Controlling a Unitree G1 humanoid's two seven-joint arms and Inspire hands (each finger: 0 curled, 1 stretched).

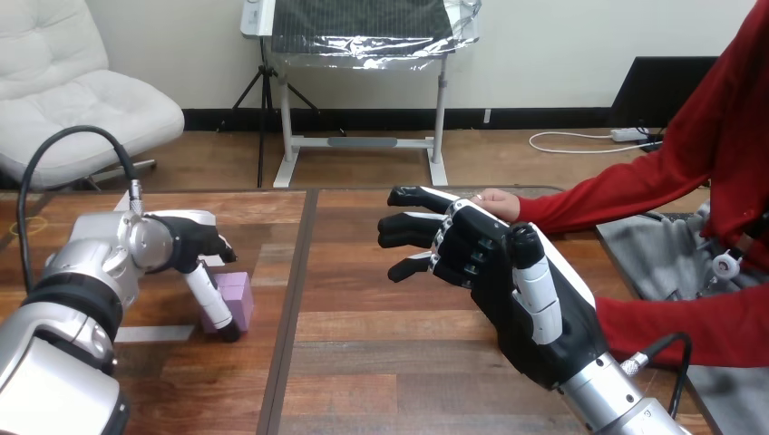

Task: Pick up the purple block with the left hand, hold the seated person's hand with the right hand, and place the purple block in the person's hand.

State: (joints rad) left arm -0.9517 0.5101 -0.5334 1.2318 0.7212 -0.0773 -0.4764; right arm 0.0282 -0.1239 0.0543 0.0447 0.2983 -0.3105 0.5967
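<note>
The left hand [181,243] was down at the purple block [238,294], in contact with the block's left side. Whether it had a grasp on the block could not be determined. The block sat flat on the wooden table [381,362], left of the table's centre seam.

The step in hand was judged to be the pick-up. To do it well, the grasp would need to bear on two opposite faces of the block, centred rather than on a corner, and be confirmed firm before any lift. The lift should be straight up, so the block does not skid or turn on the table.

The left arm came in low from the left edge, its wrist bent inward toward the block. The right hand [490,263] was raised over the table's right half, palm toward the camera, thumb upward, fingers spread and only slightly bent, with nothing in them. The person's hand [499,201] lay just beyond it, partly hidden; contact between the two could not be determined.
</note>
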